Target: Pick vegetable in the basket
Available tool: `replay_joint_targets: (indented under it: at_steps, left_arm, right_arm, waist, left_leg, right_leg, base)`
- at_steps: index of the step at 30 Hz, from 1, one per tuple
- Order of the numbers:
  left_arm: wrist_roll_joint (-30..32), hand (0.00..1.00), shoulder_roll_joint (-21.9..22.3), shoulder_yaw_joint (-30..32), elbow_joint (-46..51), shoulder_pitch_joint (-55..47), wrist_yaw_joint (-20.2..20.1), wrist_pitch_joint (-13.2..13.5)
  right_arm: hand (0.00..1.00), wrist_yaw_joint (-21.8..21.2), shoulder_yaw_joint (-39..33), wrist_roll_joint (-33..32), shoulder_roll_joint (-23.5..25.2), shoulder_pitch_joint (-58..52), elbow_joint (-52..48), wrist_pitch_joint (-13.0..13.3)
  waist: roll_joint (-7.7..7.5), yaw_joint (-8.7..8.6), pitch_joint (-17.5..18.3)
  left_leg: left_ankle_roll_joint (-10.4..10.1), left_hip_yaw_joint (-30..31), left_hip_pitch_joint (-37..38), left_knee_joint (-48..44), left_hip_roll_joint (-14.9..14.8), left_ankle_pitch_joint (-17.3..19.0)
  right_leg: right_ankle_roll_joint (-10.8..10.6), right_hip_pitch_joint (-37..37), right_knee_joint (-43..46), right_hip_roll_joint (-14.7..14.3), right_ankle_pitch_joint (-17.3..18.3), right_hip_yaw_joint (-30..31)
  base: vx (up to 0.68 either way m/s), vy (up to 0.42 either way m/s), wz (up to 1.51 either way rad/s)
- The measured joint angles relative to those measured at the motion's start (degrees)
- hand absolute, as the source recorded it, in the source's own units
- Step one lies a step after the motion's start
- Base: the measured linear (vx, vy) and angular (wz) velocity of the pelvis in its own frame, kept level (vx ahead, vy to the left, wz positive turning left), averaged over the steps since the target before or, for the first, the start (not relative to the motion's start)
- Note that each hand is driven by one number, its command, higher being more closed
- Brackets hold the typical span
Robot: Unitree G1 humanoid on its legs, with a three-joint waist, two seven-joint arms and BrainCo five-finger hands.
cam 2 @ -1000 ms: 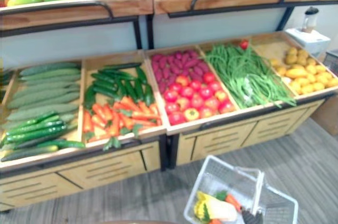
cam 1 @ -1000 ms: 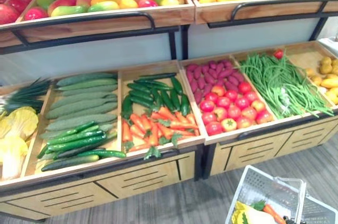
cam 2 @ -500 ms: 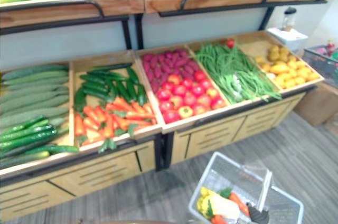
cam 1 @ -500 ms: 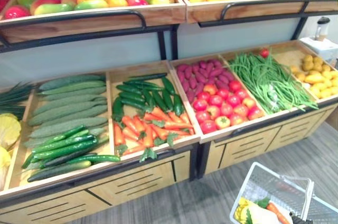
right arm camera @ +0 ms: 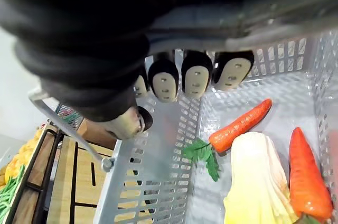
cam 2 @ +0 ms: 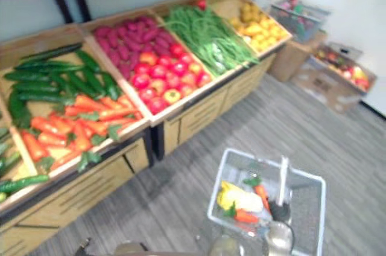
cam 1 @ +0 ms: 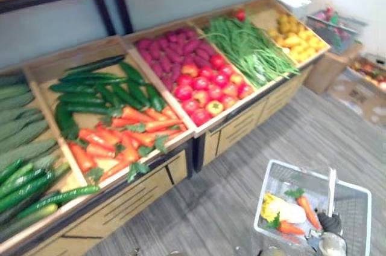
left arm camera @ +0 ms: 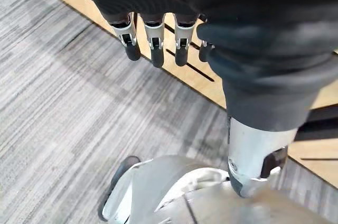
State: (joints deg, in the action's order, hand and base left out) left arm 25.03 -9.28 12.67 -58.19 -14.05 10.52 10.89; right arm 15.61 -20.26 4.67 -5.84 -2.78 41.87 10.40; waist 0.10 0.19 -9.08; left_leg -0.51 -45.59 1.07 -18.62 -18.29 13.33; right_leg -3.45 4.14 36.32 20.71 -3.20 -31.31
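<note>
Gripping the handle [cam 1: 331, 186], right hand [right arm camera: 195, 78] fingers hold a pale mesh basket [right arm camera: 158, 155] of orange carrots [right arm camera: 240, 126]; left hand [left arm camera: 156, 39] fingers straight.

Basket [cam 1: 301, 169] pale grey-white with perforated grid walls, holding orange carrots [right arm camera: 240, 125] with green tops and a cream-yellow cabbage [right arm camera: 259, 182]. Floor [cam 1: 241, 201] grey, finely streaked. Stand [cam 1: 241, 129] tan wood with black frame; on it dark green cucumbers [cam 1: 102, 90], orange loose carrots [cam 1: 120, 138] with green leaves, red tomatoes [cam 1: 208, 90], magenta-purple tubers [cam 1: 166, 51], bright green beans [cam 1: 247, 48], yellow produce [cam 1: 295, 32].
</note>
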Motion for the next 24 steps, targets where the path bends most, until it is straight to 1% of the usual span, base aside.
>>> replay_joint_targets:
  at_steps: [1, 2, 3, 5, 6, 7, 8, 9, 10, 11, 12, 13, 14, 15, 16, 17, 18, 19, 20, 21, 22, 23, 24]
  left_arm:
    - [0.0, 0.00, 0.0, 0.1, 0.0, -0.2, 0.0, -0.1]
    - [-0.1, 0.00, 0.2, 1.1, -0.1, -0.3, 0.4, -0.4]
    - [-0.2, 0.00, 0.4, 2.0, 0.1, -0.3, 0.5, -0.5]
    - [-0.1, 0.00, 1.2, 2.0, 0.0, -0.5, 0.6, -0.8]
    - [0.0, 0.00, 1.5, 1.8, 0.0, -0.5, 2.1, -1.5]
    - [0.0, 0.00, 1.3, 1.2, 0.0, -0.3, 2.4, -1.6]
    - [0.0, 0.00, 1.5, 0.1, 0.0, 0.1, 2.7, -1.5]
    - [0.0, 0.00, 1.7, 0.0, 0.0, 0.2, 2.8, -1.5]
    - [-0.1, 0.00, 2.6, 0.1, 0.1, 0.2, 3.0, -1.6]
    - [-0.1, 0.00, 2.1, 0.5, 0.5, 0.6, 3.2, -1.8]
    - [-0.2, 0.00, 1.8, 0.6, 1.9, 0.1, 3.5, -2.4]
    - [-0.7, 0.00, 2.3, 0.6, 2.2, -0.1, 4.2, -2.6]
    - [-1.7, 0.00, 2.7, 0.5, 2.2, -0.3, 4.4, -2.8]
    - [-3.1, 0.00, 3.2, 0.5, 2.2, -1.0, 4.7, -2.8]
    - [-4.3, 0.00, 4.0, 0.6, 2.0, -1.6, 4.7, -2.8]
    - [-5.3, 0.00, 5.0, 0.9, 2.0, -2.4, 4.9, -2.8]
    - [-5.7, 0.00, 5.6, 0.7, 2.0, -2.7, 4.9, -2.8]
    - [-5.7, 0.00, 7.0, 0.5, 2.3, -3.5, 5.0, -2.6]
    - [-5.5, 0.00, 7.4, -0.5, 2.2, -3.7, 4.7, -2.6]
    - [-4.9, 0.00, 7.8, -1.5, 2.2, -4.0, 4.5, -2.6]
    - [-3.7, 0.00, 8.2, -1.8, 2.1, -4.3, 4.3, -2.6]
    - [-3.5, 0.00, 8.1, -1.9, 1.8, -4.2, 4.1, -2.6]
    - [-2.8, 0.00, 7.5, -2.4, 1.3, -4.2, 3.9, -2.6]
  right_arm:
    - [1.00, 0.0, 0.5, 0.0, 0.1, 0.5, 0.7, -0.1]
    - [1.00, 0.0, 1.9, 0.0, 0.0, 2.2, 2.4, -0.3]
    - [1.00, 0.0, 2.8, 0.0, -0.1, 3.3, 2.8, -0.5]
    - [1.00, -0.1, 4.1, 0.0, -0.2, 4.0, 2.9, -0.5]
    - [1.00, -0.2, 6.0, 1.6, -2.5, -0.8, 1.0, -0.5]
    - [1.00, -0.1, 5.7, 1.7, -2.5, -1.7, 0.8, -0.5]
    - [1.00, 0.0, 4.8, 1.6, -3.2, -2.0, 0.8, -0.6]
    - [1.00, 0.0, 4.5, 1.6, -3.4, -2.1, 0.8, -0.6]
    - [1.00, 0.0, 3.7, 1.8, -3.0, -2.9, 0.8, -0.6]
    - [1.00, -0.1, 2.4, 2.2, -1.8, -3.5, 0.8, -0.5]
    - [1.00, 0.0, 1.3, 2.1, -1.2, -4.6, 0.4, -0.4]
    - [1.00, 0.4, -0.2, 2.1, -1.6, -5.4, -0.5, -0.5]
    - [1.00, 0.5, -0.4, 2.0, -2.2, -5.9, -0.7, -0.5]
    - [1.00, 0.5, -0.5, 1.9, -3.1, -5.8, -0.9, -0.5]
    - [1.00, 0.6, -0.3, 1.7, -3.4, -5.8, -0.9, -0.5]
    - [1.00, 0.6, -0.1, 1.6, -3.5, -5.4, -1.1, -0.4]
    - [1.00, 0.6, -0.1, 1.6, -3.8, -5.4, -1.2, -0.4]
    - [1.00, 0.6, 0.1, 1.6, -4.6, -4.7, -1.1, -0.4]
    - [1.00, 0.5, 0.5, 1.6, -5.0, -4.3, -1.1, -0.4]
    - [1.00, 0.5, 0.6, 1.6, -4.9, -4.0, -1.1, -0.4]
    - [1.00, 0.4, 1.0, 1.6, -4.9, -3.5, -1.1, -0.4]
    - [1.00, 0.3, 1.1, 1.6, -4.7, -3.3, -1.1, -0.4]
    - [1.00, 0.2, 1.2, 1.6, -4.4, -2.9, -1.3, -0.4]
  waist:
    - [-0.99, 0.11, 0.4]
    - [-1.99, 1.08, 0.5]
    - [-1.62, 1.87, 0.4]
    - [-0.42, 2.04, 0.5]
    - [1.60, 1.51, -0.2]
    - [1.90, 1.20, -0.3]
    - [2.00, 0.87, -0.4]
    - [2.18, 0.89, -0.5]
    - [3.28, 0.75, -0.5]
    - [2.65, 0.51, -1.1]
    - [1.91, 0.27, -2.4]
    - [1.91, 0.15, -3.1]
    - [2.10, -0.06, -3.3]
    - [2.01, -0.02, -3.6]
    - [1.61, 0.18, -3.8]
    - [1.69, 0.56, -3.9]
    - [2.00, 0.91, -3.7]
    - [2.83, 1.46, -3.9]
    - [3.26, 1.47, -4.0]
    - [3.30, 1.74, -4.0]
    - [3.47, 1.69, -4.0]
    - [3.46, 1.75, -3.9]
    - [3.57, 1.60, -3.3]
  left_leg:
    - [0.0, -1.7, 0.0, -0.3, 0.6, 0.0]
    - [0.0, -4.8, -0.6, -2.5, -0.1, 0.0]
    - [0.1, -6.9, -1.6, -4.8, -2.0, 0.0]
    - [0.0, -9.0, -2.4, -6.7, -4.2, 0.0]
    - [-0.5, -10.1, -2.7, -18.0, -11.2, -3.4]
    - [-2.7, -8.3, -4.2, -18.4, -10.8, -1.4]
    - [-2.4, -7.5, -5.7, -14.1, -8.9, -1.2]
    - [-1.4, -7.4, -6.2, -12.0, -8.3, -2.3]
    - [0.6, -7.8, -6.1, -9.5, -8.3, -5.7]
    - [0.4, -7.3, -5.1, -11.0, -8.3, -5.8]
    - [1.0, -6.5, -4.1, -13.9, -8.5, -6.2]
    - [1.5, -2.8, -3.9, -16.3, -8.1, -6.9]
    - [1.7, 0.0, -3.9, -16.9, -7.3, -7.6]
    - [1.9, 6.6, -4.0, -17.7, -5.2, -9.8]
    - [2.0, 12.3, -4.5, -19.0, -3.8, -11.9]
    - [1.0, 19.9, -7.0, -21.9, -1.7, -13.3]
    - [-1.8, 23.7, -7.1, -20.8, 0.3, -11.0]
    - [-4.2, 30.6, -7.2, -17.2, 3.8, -7.7]
    - [-5.1, 34.2, -8.0, -14.8, 5.8, -6.2]
    - [-5.5, 36.4, -8.3, -11.9, 7.1, -5.6]
    - [-5.5, 38.3, -8.4, -7.1, 8.2, -5.7]
    - [-5.9, 38.7, -7.7, -5.6, 8.4, -4.6]
    - [-6.4, 40.4, -5.1, -2.2, 9.7, -2.7]
  right_leg:
    - [-0.5, 0.1, 0.1, 1.2, 0.6, -0.9]
    - [-2.4, 0.5, -2.5, 1.8, 4.4, -3.5]
    - [-2.0, 0.3, -7.1, -0.2, 6.7, -5.9]
    - [-0.8, 0.1, -13.6, -3.7, 9.0, -8.0]
    - [-0.4, -4.4, -24.2, -9.6, 9.3, -6.1]
    - [-0.4, -4.9, -24.7, -9.1, 9.4, -5.5]
    - [-0.5, -4.8, -24.5, -8.3, 9.4, -4.9]
    - [-0.5, -4.8, -24.4, -8.2, 9.4, -4.8]
    - [-1.6, -4.9, -23.2, -8.5, 10.1, -4.5]
    - [-2.9, -5.8, -22.3, -7.7, 11.1, -4.4]
    - [-3.5, -7.1, -21.6, -6.4, 12.4, -4.2]
    - [-4.0, -8.8, -22.0, -5.7, 13.0, -3.0]
    - [-4.0, -9.6, -22.3, -5.4, 13.0, -2.3]
    - [-4.1, -9.8, -23.3, -4.9, 13.0, 0.7]
    - [-4.4, -9.8, -24.1, -4.9, 12.6, 3.4]
    - [-4.6, -9.9, -25.5, -5.0, 11.8, 7.1]
    - [-4.5, -9.5, -26.2, -5.0, 11.3, 8.9]
    - [-4.4, -8.2, -27.2, -5.5, 10.3, 12.9]
    - [-4.3, -7.2, -28.1, -6.3, 9.4, 15.3]
    - [-4.3, -6.2, -28.5, -6.9, 8.6, 17.7]
    - [-4.7, -4.9, -28.7, -8.0, 8.1, 20.6]
    - [-5.0, -4.3, -28.6, -8.4, 7.9, 22.0]
    - [-5.9, -3.3, -30.2, -9.1, 6.5, 24.5]
  base:
    - [-0.03, -0.184, -1.23]
    - [-0.02, -0.267, -1.43]
    - [-0.01, -0.300, -1.46]
    - [0.02, -0.428, -1.56]
    - [0.05, -0.504, -1.56]
    - [0.05, -0.376, -1.15]
    - [-0.01, -0.004, -0.16]
    - [-0.01, 0.056, -0.24]
    - [0.04, 0.077, -0.17]
    - [0.06, 0.058, -0.11]
    - [0.05, 0.028, -0.09]
    - [0.02, 0.000, -0.21]
    - [0.02, 0.016, -0.63]
    - [0.01, 0.026, -0.92]
    - [0.02, 0.045, -1.39]
    - [0.02, 0.068, -1.31]
    - [0.04, 0.128, -1.61]
    - [0.03, 0.177, -1.50]
    - [0.03, 0.182, -1.59]
    - [0.05, 0.203, -1.43]
    - [0.04, 0.183, -1.20]
    - [0.09, 0.241, -1.23]
    - [0.07, 0.172, -0.81]
